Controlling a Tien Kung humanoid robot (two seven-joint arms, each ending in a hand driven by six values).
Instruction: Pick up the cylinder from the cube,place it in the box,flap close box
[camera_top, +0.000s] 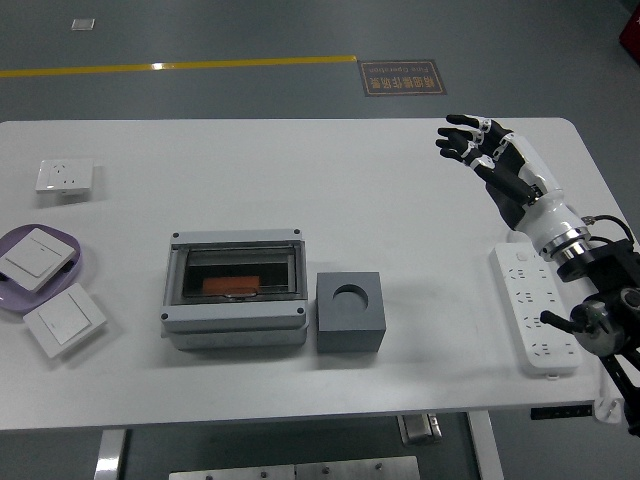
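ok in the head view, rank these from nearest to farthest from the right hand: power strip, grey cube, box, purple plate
From the right hand:
1. power strip, under that forearm at the table's right edge
2. grey cube, centre front
3. box, just left of the cube
4. purple plate, far left edge
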